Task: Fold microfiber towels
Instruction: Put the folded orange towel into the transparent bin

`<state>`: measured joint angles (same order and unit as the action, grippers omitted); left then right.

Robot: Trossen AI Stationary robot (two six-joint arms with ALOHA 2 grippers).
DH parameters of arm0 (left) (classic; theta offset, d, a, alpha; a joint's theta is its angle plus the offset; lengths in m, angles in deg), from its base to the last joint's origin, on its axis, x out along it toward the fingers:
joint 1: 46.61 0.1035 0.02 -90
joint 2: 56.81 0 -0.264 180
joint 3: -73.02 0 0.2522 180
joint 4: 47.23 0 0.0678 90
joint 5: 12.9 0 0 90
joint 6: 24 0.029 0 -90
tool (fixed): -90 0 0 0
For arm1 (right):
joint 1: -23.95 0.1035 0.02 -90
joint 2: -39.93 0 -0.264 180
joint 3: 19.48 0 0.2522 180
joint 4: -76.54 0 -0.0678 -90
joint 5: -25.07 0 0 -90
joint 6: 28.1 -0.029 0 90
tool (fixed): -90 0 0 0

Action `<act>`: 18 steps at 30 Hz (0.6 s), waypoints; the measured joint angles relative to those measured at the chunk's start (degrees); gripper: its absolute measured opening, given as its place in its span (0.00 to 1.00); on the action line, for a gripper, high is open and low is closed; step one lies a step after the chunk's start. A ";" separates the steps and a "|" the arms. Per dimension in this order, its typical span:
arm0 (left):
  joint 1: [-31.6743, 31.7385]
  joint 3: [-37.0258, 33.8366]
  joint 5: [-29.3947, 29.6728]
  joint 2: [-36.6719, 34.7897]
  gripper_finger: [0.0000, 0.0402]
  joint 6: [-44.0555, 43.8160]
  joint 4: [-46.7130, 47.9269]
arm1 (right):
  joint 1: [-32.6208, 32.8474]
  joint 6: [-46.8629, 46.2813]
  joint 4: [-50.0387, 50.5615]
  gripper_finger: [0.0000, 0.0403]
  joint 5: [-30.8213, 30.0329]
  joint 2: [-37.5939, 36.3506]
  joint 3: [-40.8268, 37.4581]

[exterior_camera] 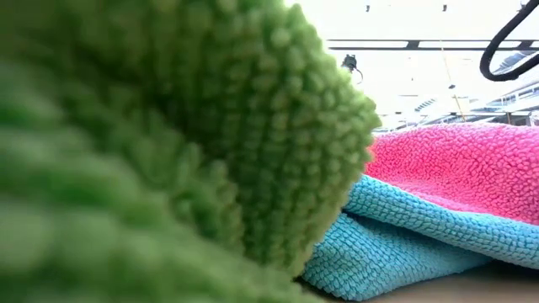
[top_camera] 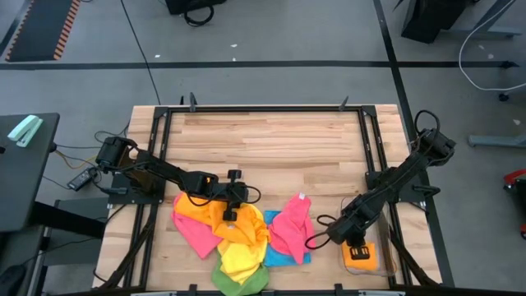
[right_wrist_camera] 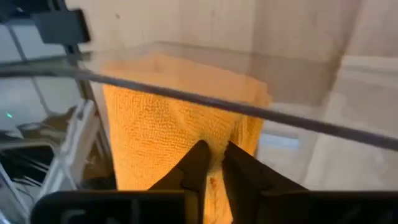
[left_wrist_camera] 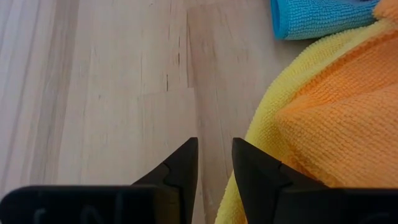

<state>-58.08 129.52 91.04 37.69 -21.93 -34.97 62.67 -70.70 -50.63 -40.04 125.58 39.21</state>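
A heap of microfiber towels lies at the table's near edge: orange (top_camera: 212, 212), yellow (top_camera: 242, 251), pink (top_camera: 193, 234), a second pink (top_camera: 289, 230), blue (top_camera: 283, 256) and green (top_camera: 242, 282). My left gripper (left_wrist_camera: 214, 149) stands open at the yellow towel's edge (left_wrist_camera: 261, 137), with bare wood showing between its fingers. Another orange towel (right_wrist_camera: 168, 137), folded, lies in the clear bin (right_wrist_camera: 249, 109) at the near right. My right gripper (right_wrist_camera: 214, 152) reaches down into the bin, its fingers a narrow gap apart at this towel. My right gripper comes from above, slanting down, with its fingertips (right_wrist_camera: 200, 155) at the folded orange towel's upper face (right_wrist_camera: 214, 177) near one edge. The towel lies in the bin. I cannot tell whether any cloth sits between the fingers or whether they touch it.
The far half of the wooden table (top_camera: 271, 140) is bare inside a black frame (top_camera: 263, 109). In the low view, the green towel (exterior_camera: 168, 126) fills the left, with blue (exterior_camera: 404, 236) and pink (exterior_camera: 463, 168) behind it. The bin (top_camera: 376, 261) stands beside the right arm's base rail.
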 joint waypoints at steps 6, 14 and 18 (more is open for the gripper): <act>-0.01 0.00 0.00 0.00 0.27 -0.02 0.02 | 0.02 -2.27 -1.33 0.30 0.04 0.02 0.00; -0.01 0.00 0.00 0.00 0.27 -0.24 0.02 | 0.00 -0.90 7.02 0.39 2.05 0.02 1.78; 0.00 0.00 0.00 0.00 0.27 -0.34 0.02 | 0.02 -0.71 12.68 0.38 2.60 0.02 4.53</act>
<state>-58.08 129.52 91.04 37.69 -22.27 -34.95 62.69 -71.41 -37.95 -37.44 125.60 43.74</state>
